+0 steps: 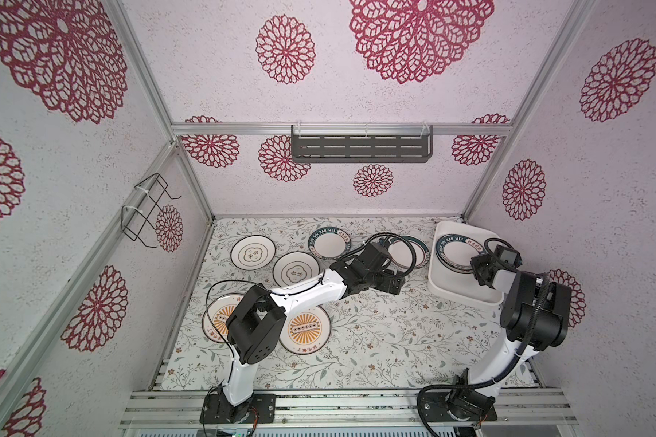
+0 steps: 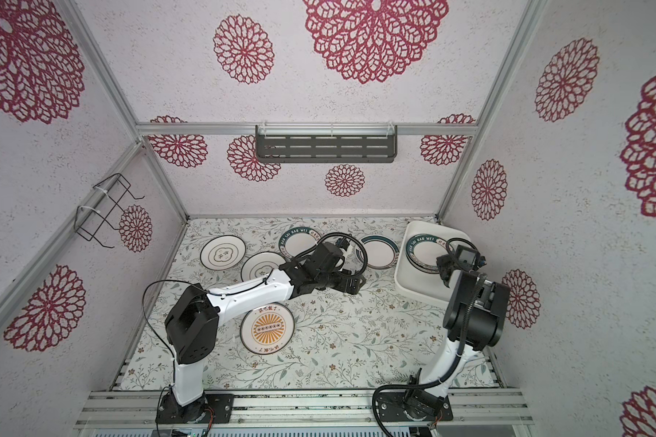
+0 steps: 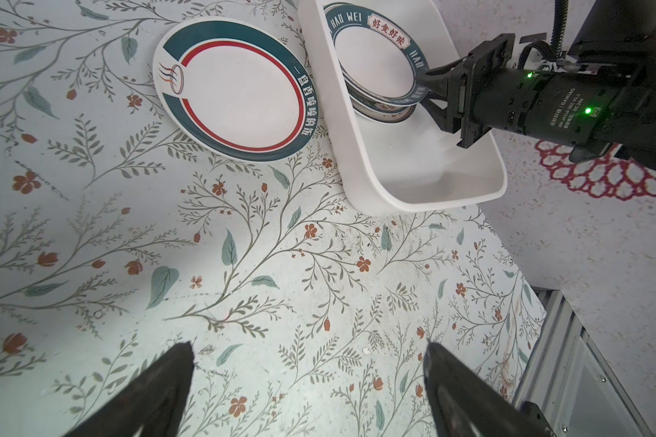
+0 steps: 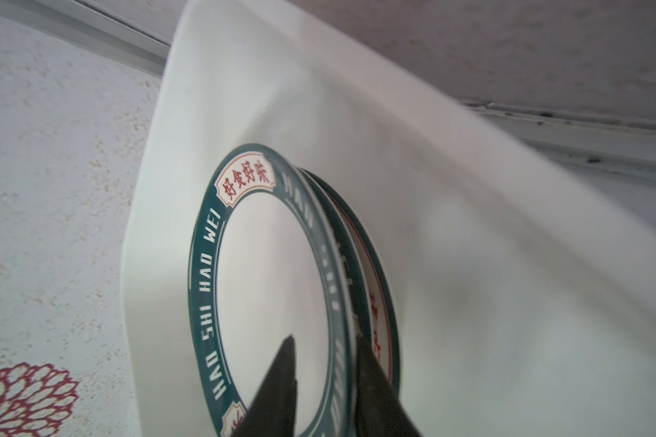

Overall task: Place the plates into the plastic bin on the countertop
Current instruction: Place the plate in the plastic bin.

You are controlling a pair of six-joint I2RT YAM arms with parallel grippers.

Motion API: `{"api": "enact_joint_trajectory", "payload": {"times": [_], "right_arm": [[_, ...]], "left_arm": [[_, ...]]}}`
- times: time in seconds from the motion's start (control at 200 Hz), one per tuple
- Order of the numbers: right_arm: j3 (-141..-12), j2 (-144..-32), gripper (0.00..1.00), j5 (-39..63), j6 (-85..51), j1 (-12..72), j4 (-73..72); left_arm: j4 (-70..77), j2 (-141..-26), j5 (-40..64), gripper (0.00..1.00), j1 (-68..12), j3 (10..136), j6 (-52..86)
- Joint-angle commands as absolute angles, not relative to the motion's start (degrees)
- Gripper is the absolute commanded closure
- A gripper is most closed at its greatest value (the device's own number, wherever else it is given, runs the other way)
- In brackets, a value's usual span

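Teal plate (image 3: 372, 56) edge between jaws, bin (image 3: 425, 181) half-bare

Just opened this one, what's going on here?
The right gripper is inside the plastic bin. Its jaws are slightly parted astride the rim of a teal-rimmed plate that lies on top of the stack there. The left gripper hangs wide open and empty over the countertop, near a red-ringed plate. Five other plates also lie outside the bin.
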State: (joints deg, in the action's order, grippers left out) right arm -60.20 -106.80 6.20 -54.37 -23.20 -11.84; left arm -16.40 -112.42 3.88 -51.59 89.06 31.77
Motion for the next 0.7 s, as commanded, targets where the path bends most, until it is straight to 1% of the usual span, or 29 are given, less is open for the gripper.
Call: {"api": "enact_joint_trajectory", "payload": {"times": [0.0,0.035,0.1,0.17,0.33,0.45,0.57,0.696], "right_arm": [[-62.4,-103.5,0.58,6.7,-52.0,-23.2,-8.7],[-62.6,-103.3,0.52,6.7,-51.9,-23.2,-7.9],[-62.4,-102.6,0.44,6.7,-51.7,-23.2,-6.6],[-61.8,-101.4,0.39,6.7,-51.3,-23.1,-6.1],[-61.6,-96.9,0.31,5.9,-48.8,-22.7,-3.2],[-61.7,-92.8,0.19,5.3,-44.7,-21.3,-0.8],[-62.2,-88.6,0.15,6.2,-39.8,-18.2,3.2],[-61.6,-82.6,0.14,4.9,-36.2,-11.7,7.1]], "left_arm": [[-14.6,-108.3,2.9,0.03,-51.5,87.2,32.4],[-14.3,-107.6,2.5,0.03,-51.5,86.5,32.5],[-14.1,-106.1,1.6,0.03,-51.5,85.0,32.6],[-13.7,-104.2,0.3,0.03,-51.5,83.2,32.7],[-13.3,-99.3,-3.2,0.03,-51.5,78.7,32.7],[-14.8,-95.5,-8.1,0.03,-51.5,75.6,33.5],[-16.3,-90.8,-12.6,0.03,-51.4,71.4,35.2],[-19.4,-85.0,-16.6,0.03,-51.1,66.4,37.3]]}}
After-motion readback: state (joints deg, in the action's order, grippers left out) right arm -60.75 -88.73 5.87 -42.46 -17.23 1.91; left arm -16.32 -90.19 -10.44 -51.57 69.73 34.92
